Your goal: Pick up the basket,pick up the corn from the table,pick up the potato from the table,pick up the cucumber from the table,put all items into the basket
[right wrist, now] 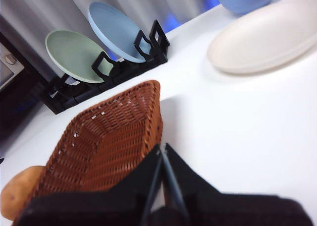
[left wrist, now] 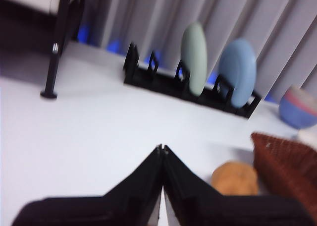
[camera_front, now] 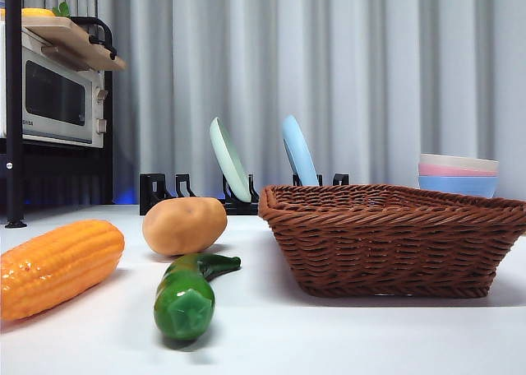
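The cucumber (camera_front: 189, 293) lies nearest the front camera, cut end forward on the white bench (camera_front: 345, 334), with the corn (camera_front: 57, 264) to one side of it, cut off by the picture's edge, and the potato (camera_front: 184, 225) just behind. All three rest loose and well spaced, which I judge leaves room to grasp each alone. The basket (camera_front: 394, 239) stands beside them, apparently empty, though its floor is hidden from this low view. Neither arm shows in the front view. The left tool (left wrist: 162, 149) has its jaws pressed together and holds nothing, hanging above bare bench near the potato; that picture is blurred. The right tool (right wrist: 162, 149), likewise closed and empty, hovers at the basket's rim, plausibly to take it first. Behind stand a plate rack (camera_front: 197, 196) and stacked bowls (camera_front: 458, 174).
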Action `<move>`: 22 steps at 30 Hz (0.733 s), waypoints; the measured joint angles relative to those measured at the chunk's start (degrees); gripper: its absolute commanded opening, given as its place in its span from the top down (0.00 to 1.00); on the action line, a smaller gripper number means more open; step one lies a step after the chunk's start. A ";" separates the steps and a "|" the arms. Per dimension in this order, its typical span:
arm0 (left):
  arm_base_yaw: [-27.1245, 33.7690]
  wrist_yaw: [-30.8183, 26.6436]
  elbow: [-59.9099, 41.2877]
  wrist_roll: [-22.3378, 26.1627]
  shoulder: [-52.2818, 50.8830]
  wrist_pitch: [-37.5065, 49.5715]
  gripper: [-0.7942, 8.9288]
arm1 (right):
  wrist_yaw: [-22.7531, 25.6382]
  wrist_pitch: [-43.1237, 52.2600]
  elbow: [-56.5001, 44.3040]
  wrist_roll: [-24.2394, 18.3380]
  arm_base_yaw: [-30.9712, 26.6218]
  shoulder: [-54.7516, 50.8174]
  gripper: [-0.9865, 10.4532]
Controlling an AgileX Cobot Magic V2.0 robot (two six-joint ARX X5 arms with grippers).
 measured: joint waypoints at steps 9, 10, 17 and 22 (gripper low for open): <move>0.02 4.17 13.27 1.44 15.10 -2.75 0.93 | -0.20 0.00 13.40 -4.52 0.00 17.59 0.92; 0.02 5.55 14.78 2.25 17.00 -3.13 0.93 | -0.20 0.00 14.91 -5.11 0.00 19.41 0.92; 0.00 14.05 26.88 8.81 31.85 -10.80 0.92 | -4.24 -2.12 26.03 -10.91 0.00 33.55 0.92; 0.00 15.37 33.53 12.76 40.81 -18.27 0.92 | -11.89 -9.77 33.27 -14.67 0.00 43.12 0.91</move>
